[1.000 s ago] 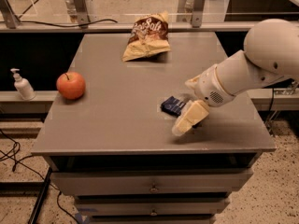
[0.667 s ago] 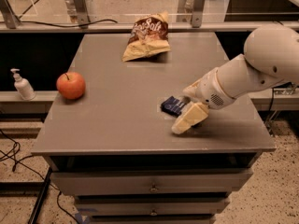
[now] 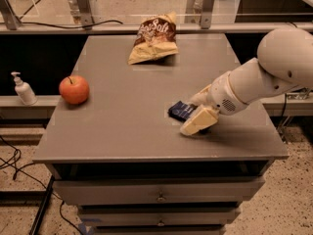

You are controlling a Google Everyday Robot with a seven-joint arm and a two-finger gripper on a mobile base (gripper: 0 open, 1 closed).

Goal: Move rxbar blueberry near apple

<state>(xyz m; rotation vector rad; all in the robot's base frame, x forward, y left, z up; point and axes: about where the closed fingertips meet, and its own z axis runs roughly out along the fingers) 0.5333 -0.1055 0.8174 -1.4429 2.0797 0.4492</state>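
Gripper (image 3: 198, 110) at the rxbar blueberry (image 3: 180, 110) on the grey cabinet top (image 3: 122, 131).
The white arm (image 3: 264, 77) reaches in from the right and sets the gripper low over the bar's right end, at the right front of the top; whether it grips the bar cannot be told. The bar lies flat, well apart from the apple (image 3: 74, 89) near the left edge. A chip bag (image 3: 154, 38) lies at the back; a pump bottle (image 3: 22, 88) stands on the ledge left of the cabinet.

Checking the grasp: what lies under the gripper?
The gripper is low over the table, covering the rxbar blueberry. Only the bar's dark left end shows; the rest, and any contact with it, is hidden.
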